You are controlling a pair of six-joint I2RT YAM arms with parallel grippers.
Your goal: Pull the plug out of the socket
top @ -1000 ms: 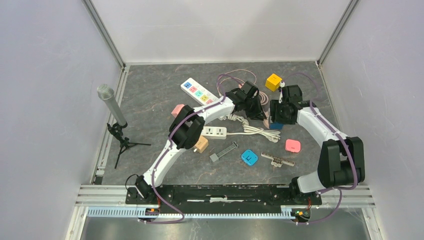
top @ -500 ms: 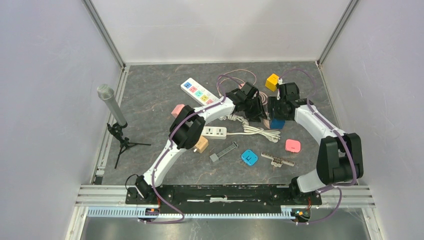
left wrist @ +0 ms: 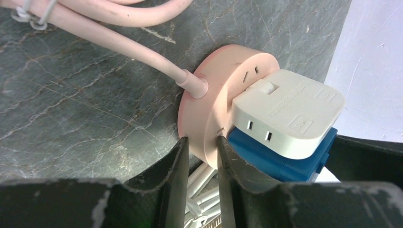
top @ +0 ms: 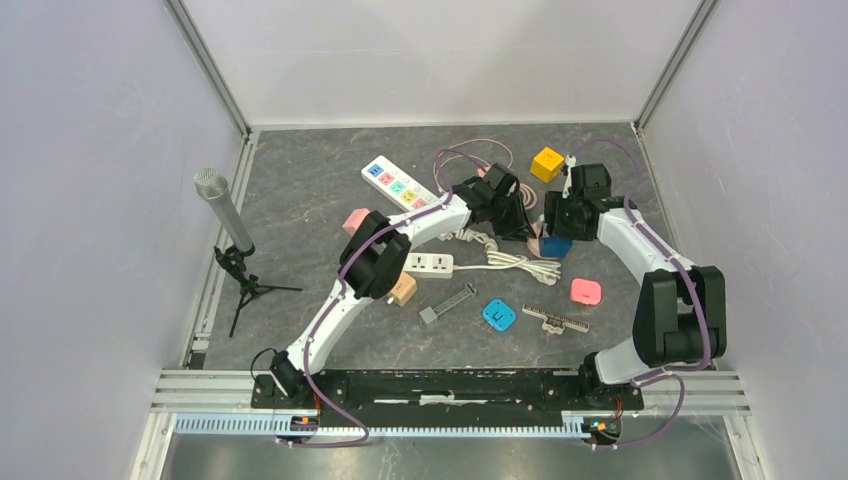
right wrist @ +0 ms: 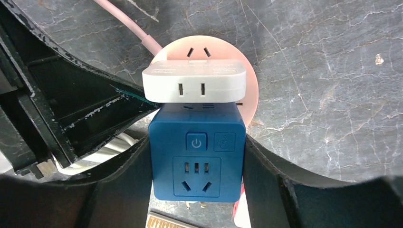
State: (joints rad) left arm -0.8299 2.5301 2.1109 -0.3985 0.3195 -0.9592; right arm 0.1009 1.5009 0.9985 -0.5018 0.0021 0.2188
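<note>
right fingers (right wrist: 273, 190) shifted right, clasp blue plug (right wrist: 196, 156); left fingers (left wrist: 177, 187) pinch socket (left wrist: 214, 104).

I am two sets of white tubular links joined by chunky black housings: my left arm (top: 325, 315) and my right arm (top: 640, 240) each carry a thin purple cable (top: 341, 283) along the outside. Both bolt to a black base bar (top: 440, 388) at the near edge. My left gripper (left wrist: 202, 142) has narrow matte-black fingers (left wrist: 178, 180) with chipped paint; my right gripper (right wrist: 197, 142) has broader black fingers (right wrist: 119, 185), scuffed grey at the edges.
</note>
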